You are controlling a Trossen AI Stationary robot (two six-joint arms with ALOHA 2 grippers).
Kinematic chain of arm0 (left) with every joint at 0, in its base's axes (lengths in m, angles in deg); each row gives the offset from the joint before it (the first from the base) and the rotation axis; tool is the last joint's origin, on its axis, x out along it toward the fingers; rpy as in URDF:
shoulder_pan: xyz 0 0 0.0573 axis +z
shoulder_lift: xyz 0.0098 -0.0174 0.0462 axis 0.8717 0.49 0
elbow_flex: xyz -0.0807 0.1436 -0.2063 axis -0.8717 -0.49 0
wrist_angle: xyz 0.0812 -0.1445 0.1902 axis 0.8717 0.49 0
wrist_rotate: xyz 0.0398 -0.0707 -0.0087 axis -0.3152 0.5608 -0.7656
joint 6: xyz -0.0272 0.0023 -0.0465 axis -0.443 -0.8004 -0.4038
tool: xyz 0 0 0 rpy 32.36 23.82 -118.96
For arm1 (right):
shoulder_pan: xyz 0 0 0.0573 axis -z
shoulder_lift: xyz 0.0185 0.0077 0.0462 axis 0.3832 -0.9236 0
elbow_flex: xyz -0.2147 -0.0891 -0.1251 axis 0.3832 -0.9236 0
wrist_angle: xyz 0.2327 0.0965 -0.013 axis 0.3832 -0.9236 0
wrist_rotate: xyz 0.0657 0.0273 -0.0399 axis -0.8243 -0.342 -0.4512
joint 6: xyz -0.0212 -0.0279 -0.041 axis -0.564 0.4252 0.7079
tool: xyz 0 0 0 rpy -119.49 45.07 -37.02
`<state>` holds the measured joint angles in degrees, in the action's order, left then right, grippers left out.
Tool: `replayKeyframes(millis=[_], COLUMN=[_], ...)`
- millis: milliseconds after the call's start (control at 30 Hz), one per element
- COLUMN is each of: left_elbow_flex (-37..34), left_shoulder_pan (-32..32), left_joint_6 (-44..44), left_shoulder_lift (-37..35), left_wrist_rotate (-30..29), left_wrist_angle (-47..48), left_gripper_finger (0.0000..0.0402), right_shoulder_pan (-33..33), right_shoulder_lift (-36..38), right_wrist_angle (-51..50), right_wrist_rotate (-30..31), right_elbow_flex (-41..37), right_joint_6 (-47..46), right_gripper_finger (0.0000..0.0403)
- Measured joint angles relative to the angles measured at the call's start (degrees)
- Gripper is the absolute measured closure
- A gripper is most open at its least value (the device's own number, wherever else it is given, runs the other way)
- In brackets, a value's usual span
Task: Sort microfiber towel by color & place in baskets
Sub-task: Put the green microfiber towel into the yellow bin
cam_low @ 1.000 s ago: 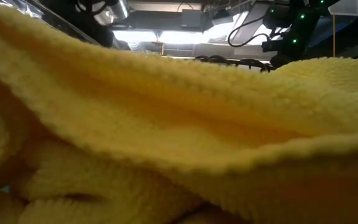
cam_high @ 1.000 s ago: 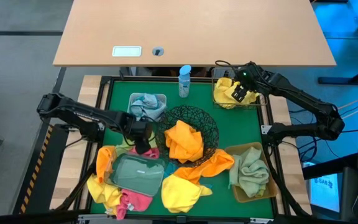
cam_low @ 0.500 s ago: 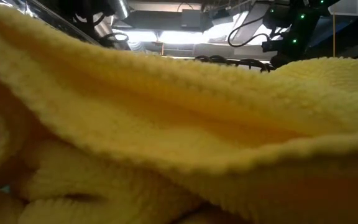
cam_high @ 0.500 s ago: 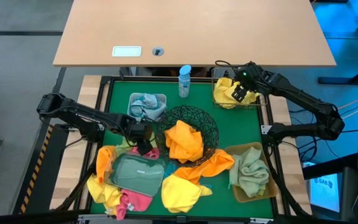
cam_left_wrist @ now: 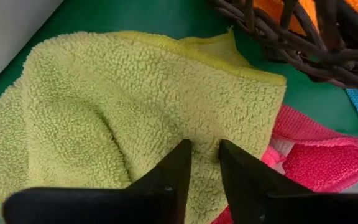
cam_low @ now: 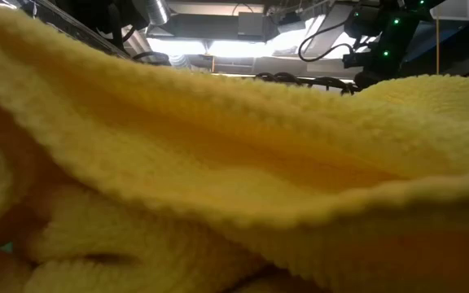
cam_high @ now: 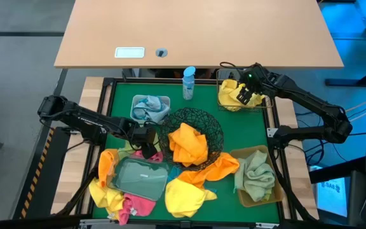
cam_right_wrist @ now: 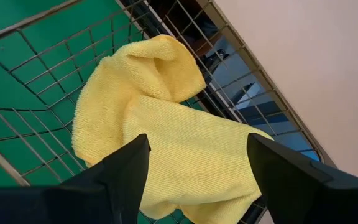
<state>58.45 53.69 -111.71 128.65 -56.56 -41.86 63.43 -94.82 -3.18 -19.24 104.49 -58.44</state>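
A yellow-green towel lies flat on the green mat beside the round black wire bowl, partly over a pink towel. My left gripper points down onto it, fingers nearly together. Orange towels fill the bowl. At the far right, my right gripper hangs open over a yellow towel lying in the square wire basket. The white tub holds blue-grey towels, and the tan bin a green one. The low view is filled by a yellow towel. My left gripper is closing on a small ridge of the yellow-green towel's top surface, near the edge that lies over the pink towel, between its two fingertips. The fingers come from above, slanting down. The towel lies spread on the mat, slack.
A clear tray sits on yellow, orange and pink towels at the near left. More yellow and orange towels lie at the near middle. A blue-capped bottle stands at the far edge. The bowl's rim is close to my left gripper.
My left gripper has sunk a little, down onto the yellow-green towel beside the black bowl.
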Motion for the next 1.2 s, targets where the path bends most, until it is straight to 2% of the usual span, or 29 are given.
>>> replayKeyframes(millis=[167,400,567,733,933,1033,1100,1200], left_elbow_flex=[0.0,0.0,0.9,3.5,7.4,9.0,10.2,12.0], left_shoulder_pan=[0.0,0.0,0.0,0.0,0.0,0.0,0.0,0.0], left_joint_6=[0.1,0.2,0.3,1.7,5.3,7.4,8.6,10.3], left_shoulder_lift=[0.0,-0.2,-2.9,-7.5,-11.8,-13.5,-14.6,-15.8], left_wrist_rotate=[0.0,0.1,0.5,-1.1,-5.4,-7.5,-8.9,-11.3], left_wrist_angle=[0.0,0.0,1.5,2.1,1.9,1.9,1.9,1.7], left_gripper_finger=[0.0392,0.04,0.0401,0.0401,0.0401,0.0401,0.0401,0.0401], right_shoulder_pan=[0.0,0.0,0.0,0.0,-0.1,-0.1,-1.0,-2.8], right_shoulder_lift=[0.0,0.0,0.0,0.0,0.0,0.0,0.0,0.0], right_wrist_angle=[0.0,0.0,0.1,0.4,4.0,6.3,7.7,9.7], right_wrist_rotate=[-1.4,-1.6,-6.5,-15.3,-34.5,-42.1,-44.3,-44.3], right_elbow_flex=[0.0,0.1,2.4,5.7,6.7,6.7,6.7,6.7], right_joint_6=[0.0,0.0,0.0,-1.1,-7.5,-7.8,-7.9,-8.0], right_gripper_finger=[0.0134,0.0134,0.0134,0.0134,0.0134,0.0134,0.0134,0.0134])
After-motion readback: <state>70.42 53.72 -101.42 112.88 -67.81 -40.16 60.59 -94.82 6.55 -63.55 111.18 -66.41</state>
